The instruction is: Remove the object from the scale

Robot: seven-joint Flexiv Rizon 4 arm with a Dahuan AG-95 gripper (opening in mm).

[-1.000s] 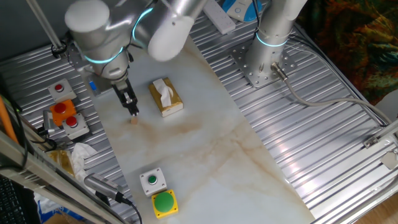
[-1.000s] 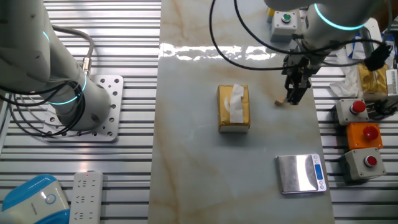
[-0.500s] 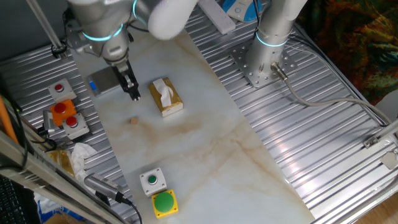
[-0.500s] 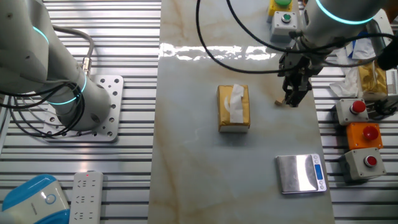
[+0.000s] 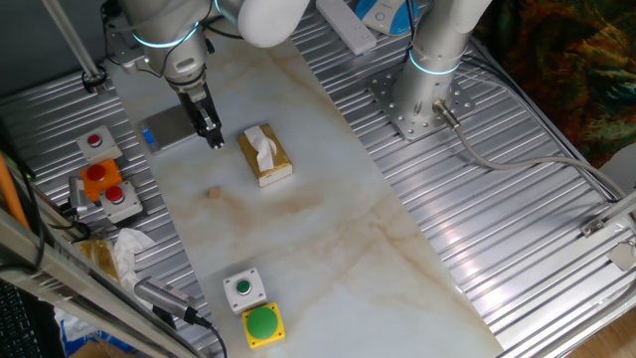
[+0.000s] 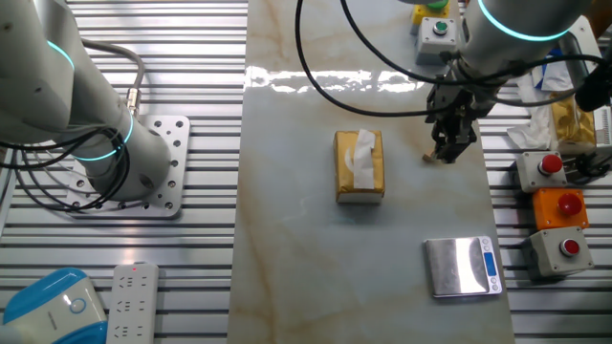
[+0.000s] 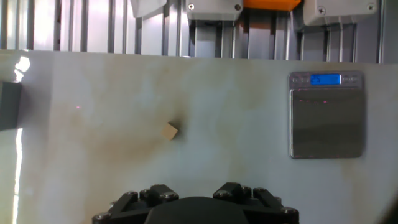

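The object, a tiny tan block, lies on the marble tabletop, off the scale; it also shows in the hand view and beside the fingers in the other fixed view. The scale, flat grey with a blue strip, stands empty; it shows in the hand view at the right and partly behind the arm. My gripper hangs above the table between the block and the scale, holding nothing, fingers slightly apart. The hand view also shows the gripper base.
A gold-brown tissue box lies right of the gripper. Grey boxes with red buttons line the table edge near the scale. A green button box sits at the front. A second arm's base stands at the far side.
The gripper has left the block on the marble, risen and moved away from it toward the scale side. The block has stayed where it was set down.
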